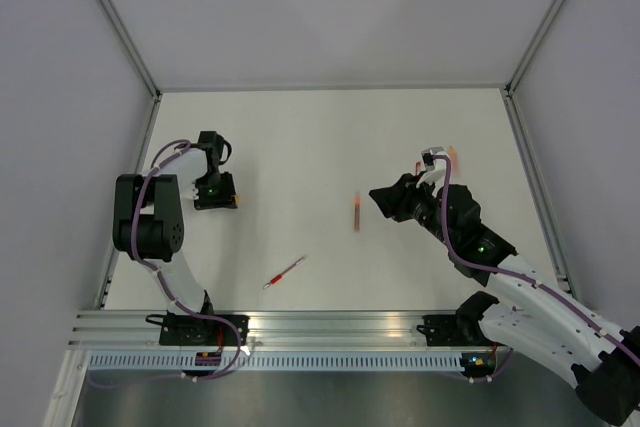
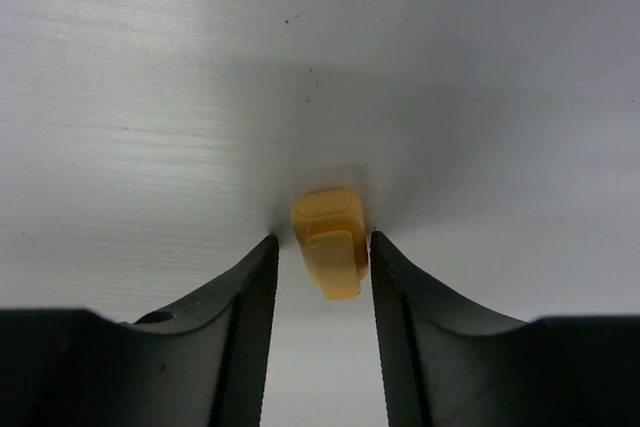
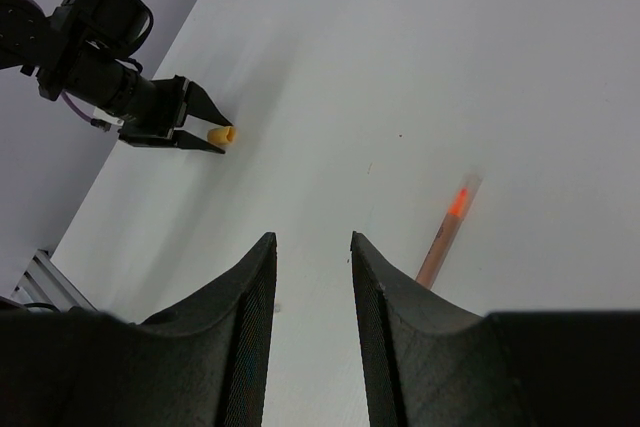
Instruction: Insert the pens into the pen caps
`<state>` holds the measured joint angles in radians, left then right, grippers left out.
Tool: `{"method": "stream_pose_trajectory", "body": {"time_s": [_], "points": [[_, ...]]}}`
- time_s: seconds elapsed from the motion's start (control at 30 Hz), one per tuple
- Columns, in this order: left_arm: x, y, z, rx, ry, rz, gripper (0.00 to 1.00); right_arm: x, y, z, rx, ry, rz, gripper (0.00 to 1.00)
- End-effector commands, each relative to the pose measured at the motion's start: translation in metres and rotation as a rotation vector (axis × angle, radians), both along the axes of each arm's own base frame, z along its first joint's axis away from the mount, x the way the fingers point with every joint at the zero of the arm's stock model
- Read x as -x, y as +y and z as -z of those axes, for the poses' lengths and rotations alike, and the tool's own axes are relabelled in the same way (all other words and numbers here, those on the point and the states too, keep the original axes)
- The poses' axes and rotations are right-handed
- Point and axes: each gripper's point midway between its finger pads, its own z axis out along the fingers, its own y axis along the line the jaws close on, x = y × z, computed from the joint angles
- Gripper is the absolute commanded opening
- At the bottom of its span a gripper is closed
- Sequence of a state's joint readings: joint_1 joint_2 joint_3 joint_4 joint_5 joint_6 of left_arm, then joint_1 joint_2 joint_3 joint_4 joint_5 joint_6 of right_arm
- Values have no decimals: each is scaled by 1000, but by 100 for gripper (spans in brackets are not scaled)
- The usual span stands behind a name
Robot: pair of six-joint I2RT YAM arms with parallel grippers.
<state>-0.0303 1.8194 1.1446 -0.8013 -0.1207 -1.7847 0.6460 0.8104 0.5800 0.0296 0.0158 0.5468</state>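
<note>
A pale orange pen cap (image 2: 328, 242) lies on the white table between the fingers of my left gripper (image 2: 322, 239). The jaws are open around it, the right finger close against it and a small gap on the left. In the top view this gripper (image 1: 233, 197) is at the left with the cap (image 1: 239, 199) at its tips. My right gripper (image 3: 312, 239) is open and empty. An orange pen (image 3: 445, 235) lies on the table just right of its right finger. In the top view this pen (image 1: 357, 212) lies just left of the right gripper (image 1: 376, 197).
A red pen (image 1: 285, 272) lies near the front middle of the table. Two small red and orange pieces (image 1: 452, 154) lie behind the right wrist, too small to identify. Grey walls enclose the table, with a metal rail (image 1: 330, 327) along the near edge.
</note>
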Motion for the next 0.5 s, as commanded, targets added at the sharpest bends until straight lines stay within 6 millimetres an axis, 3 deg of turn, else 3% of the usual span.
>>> {"method": "stream_pose_trajectory", "body": {"time_s": [0.0,0.07,0.13,0.17,0.23,0.47], "points": [[10,13,23,-45,37,-51,46,2,2,-10,-30,-21,-11,41],[10,13,24,-37,35,-35,29,2,2,-9,-29,-20,-11,41],[6,9,23,-12,17,-18,23,2,2,-9,-30,-21,-11,42],[5,7,23,-3,10,16,12,1,3,-9,-27,-20,-9,42],[-8,-1,20,38,-43,75,2,0,3,-7,-27,-16,-7,42],[-17,-20,-11,103,-146,257,2,-7,2,6,0,7,24,42]]}}
